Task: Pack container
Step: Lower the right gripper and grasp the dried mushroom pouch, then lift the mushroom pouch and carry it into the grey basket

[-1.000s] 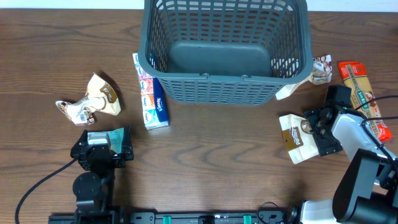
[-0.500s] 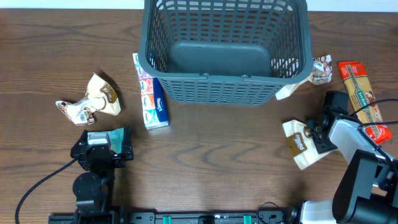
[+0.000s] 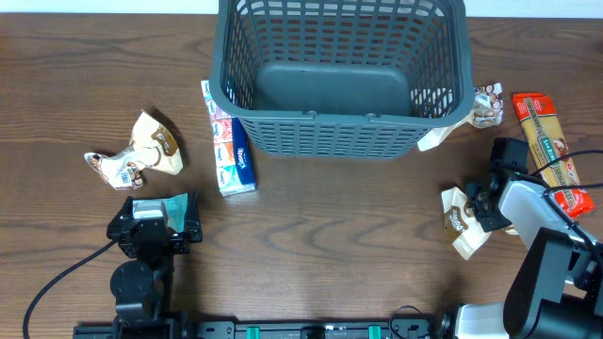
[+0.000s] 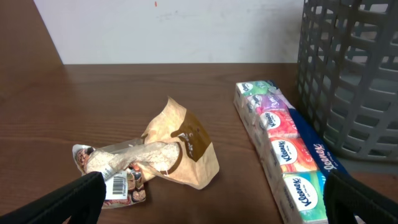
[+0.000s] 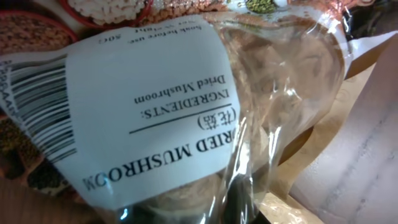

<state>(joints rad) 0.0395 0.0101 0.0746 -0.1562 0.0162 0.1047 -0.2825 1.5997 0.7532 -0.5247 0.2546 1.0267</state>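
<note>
Now, my right hand (image 3: pixel 481 206) clamped on one cream-and-brown mushroom packet (image 3: pixel 458 219); my left hand (image 3: pixel 158 209) apart. One dark grey slotted plastic basket (image 3: pixel 344 141), one long tissue pack (image 3: pixel 232 151).

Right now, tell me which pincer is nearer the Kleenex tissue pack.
Left. The left pincer sits close beside the Kleenex tissue pack; the right pincer is far off on its other side, shut on a dried mushroom packet.

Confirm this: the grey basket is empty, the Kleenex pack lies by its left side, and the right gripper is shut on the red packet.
One thing is wrong: the right gripper is shut on the beige dried mushroom packet, not the red packet, which lies loose on the table. The overhead view shows this; the rest stands.
</note>
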